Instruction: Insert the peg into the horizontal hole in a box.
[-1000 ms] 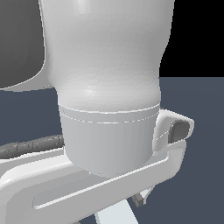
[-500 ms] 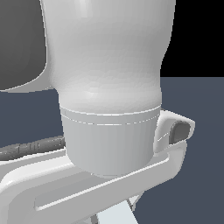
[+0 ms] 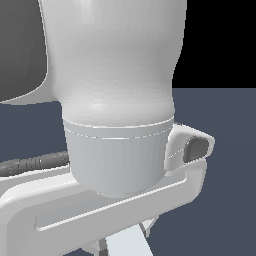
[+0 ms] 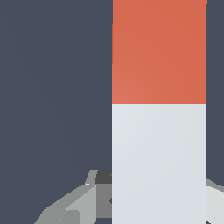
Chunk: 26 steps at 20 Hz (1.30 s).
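The peg fills much of the wrist view, its red-orange end (image 4: 159, 52) leading and its pale grey-white length (image 4: 159, 162) running back between the fingers. My gripper (image 4: 157, 199) is shut on the pale part, with a grey finger (image 4: 85, 199) pressed to one side and the other finger's edge (image 4: 214, 194) showing on the opposite side. In the exterior view the arm's white wrist (image 3: 117, 100) blocks nearly everything; only a pale sliver of the peg (image 3: 129, 245) shows under the hand. The box and the hole are out of view.
A plain dark blue-grey floor (image 4: 52, 87) lies behind the peg. In the exterior view a grey cable (image 3: 30, 164) runs along the white hand's flange (image 3: 190, 182), which stands close to the camera.
The hand has shifted slightly toward the exterior view's left, and the pale peg sliver beneath it moved the same way. The grip looks unchanged.
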Available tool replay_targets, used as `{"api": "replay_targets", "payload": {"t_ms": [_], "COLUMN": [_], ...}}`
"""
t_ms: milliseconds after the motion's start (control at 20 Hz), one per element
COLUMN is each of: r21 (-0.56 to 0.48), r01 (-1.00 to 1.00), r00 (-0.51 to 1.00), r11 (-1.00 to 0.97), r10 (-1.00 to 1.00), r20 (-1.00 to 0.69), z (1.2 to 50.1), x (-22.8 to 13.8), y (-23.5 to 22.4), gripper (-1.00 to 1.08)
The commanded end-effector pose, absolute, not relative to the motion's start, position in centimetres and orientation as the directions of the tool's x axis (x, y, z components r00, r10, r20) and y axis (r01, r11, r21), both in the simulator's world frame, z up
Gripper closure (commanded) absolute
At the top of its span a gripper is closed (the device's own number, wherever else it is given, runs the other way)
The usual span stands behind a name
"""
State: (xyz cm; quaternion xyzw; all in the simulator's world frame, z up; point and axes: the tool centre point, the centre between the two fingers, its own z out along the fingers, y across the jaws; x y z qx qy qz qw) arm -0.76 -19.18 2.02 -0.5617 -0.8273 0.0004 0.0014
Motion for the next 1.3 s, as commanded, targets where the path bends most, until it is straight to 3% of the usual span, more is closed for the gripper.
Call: {"api": "replay_targets", "payload": {"t_ms": [0,1250], "r21": [0.0,0.0], "r01": [0.935,0.998], "r00": [-0.354,0.055], "r11": [0.354,-0.055], "r10": [0.935,0.998], "r20": [0.001,0.001], "z": [2.3,5.7], "x": [-1.1,-9.1], "y": [-18.8,-6.8], "gripper": [1.08,1.08]}}
